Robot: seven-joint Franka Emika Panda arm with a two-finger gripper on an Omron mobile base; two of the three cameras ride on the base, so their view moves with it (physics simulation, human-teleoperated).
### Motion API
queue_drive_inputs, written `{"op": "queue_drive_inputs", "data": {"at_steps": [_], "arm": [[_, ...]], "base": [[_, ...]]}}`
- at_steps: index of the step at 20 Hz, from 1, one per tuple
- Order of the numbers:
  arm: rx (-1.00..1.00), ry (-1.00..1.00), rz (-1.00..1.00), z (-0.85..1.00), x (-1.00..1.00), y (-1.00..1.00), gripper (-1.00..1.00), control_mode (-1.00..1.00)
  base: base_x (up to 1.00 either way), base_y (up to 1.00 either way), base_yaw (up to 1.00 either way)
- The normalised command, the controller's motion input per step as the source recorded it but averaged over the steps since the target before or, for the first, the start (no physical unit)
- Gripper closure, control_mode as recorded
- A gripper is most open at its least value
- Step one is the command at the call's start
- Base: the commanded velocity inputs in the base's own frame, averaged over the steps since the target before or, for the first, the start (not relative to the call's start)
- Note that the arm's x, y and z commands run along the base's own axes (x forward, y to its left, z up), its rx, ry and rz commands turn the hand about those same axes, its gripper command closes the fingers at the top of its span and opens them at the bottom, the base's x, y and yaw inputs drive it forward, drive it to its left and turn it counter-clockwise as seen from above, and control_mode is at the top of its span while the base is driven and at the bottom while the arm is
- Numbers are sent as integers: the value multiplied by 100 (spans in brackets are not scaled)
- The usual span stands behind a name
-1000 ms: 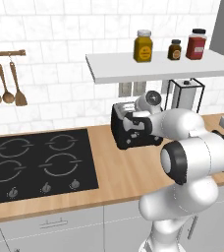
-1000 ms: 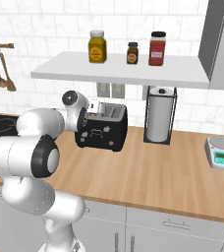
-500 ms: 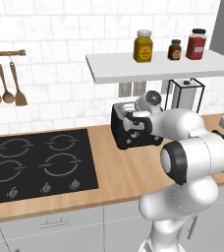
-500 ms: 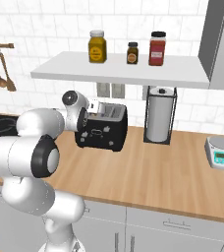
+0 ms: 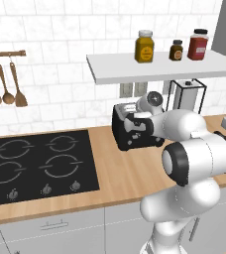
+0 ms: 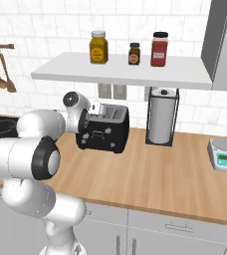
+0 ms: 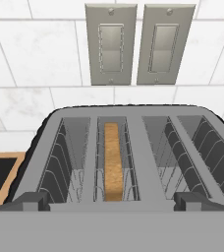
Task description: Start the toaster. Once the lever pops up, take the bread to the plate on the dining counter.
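A home kitchen, rendered: white tiled wall across the top of the frame, a wood worktop below it and grey cabinet fronts along the bottom edge. A black hob sits at lower left, wooden spoons hang from a rail at upper left, and spice jars line a white shelf near the top. A black toaster, paper towel roll and kitchen scale stand at centre and right.

Matt black toaster on smooth wood worktop.
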Motion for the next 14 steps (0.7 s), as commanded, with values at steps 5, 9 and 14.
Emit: {"op": "queue_drive_inputs", "data": {"at_steps": [5,9,14], "arm": [[0,0,0,0,0,0,-100,-100],[0,0,0,0,0,0,-100,-100],[0,0,0,0,0,0,-100,-100]], "base": [[0,0,0],[0,0,0],[0,0,0]]}}
